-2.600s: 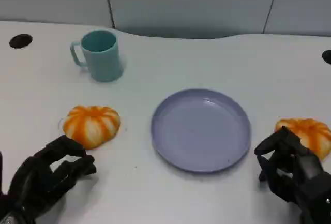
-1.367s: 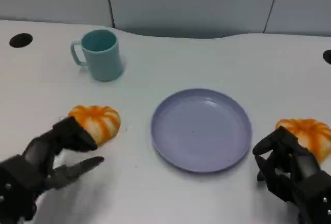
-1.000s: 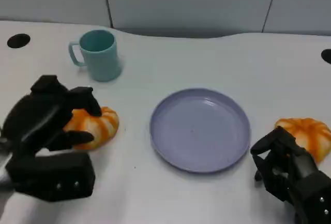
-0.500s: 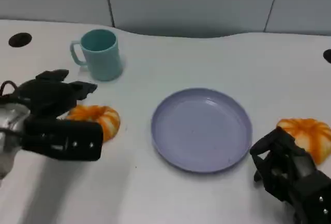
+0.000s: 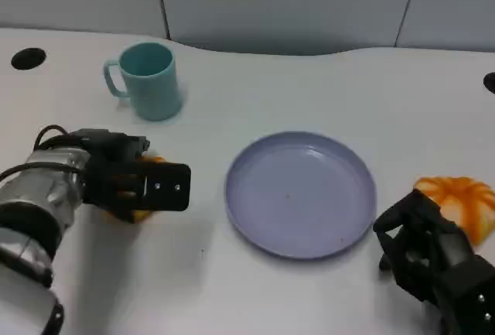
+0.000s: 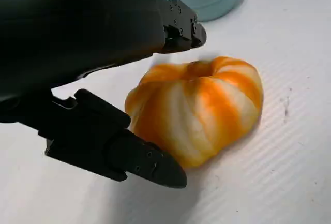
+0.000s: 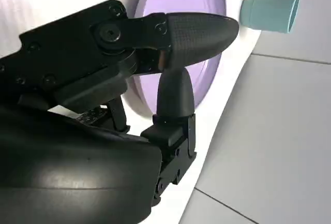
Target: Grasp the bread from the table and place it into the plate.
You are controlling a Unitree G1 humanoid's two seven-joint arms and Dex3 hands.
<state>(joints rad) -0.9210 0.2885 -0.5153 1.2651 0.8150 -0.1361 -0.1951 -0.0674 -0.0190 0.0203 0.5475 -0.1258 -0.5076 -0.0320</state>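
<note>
The left hand [image 5: 131,184] straddles the bread [image 6: 199,107] near the table's [image 5: 309,87] left edge, fingers [image 6: 134,157] spread either side, open and ready to close. The plate [image 5: 300,193] waits mid-table. The right hand [image 5: 433,258] rests idle, fingers curled on nothing, beside a second bread [image 5: 462,203].

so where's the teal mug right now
In the head view the teal mug stands upright at the table's far left, beyond the left hand and up-left of the purple plate.

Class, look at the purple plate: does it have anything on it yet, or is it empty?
Empty. The plate shows only its bare purple surface; one bread lies on the table right of it, the other under the left hand.
</note>
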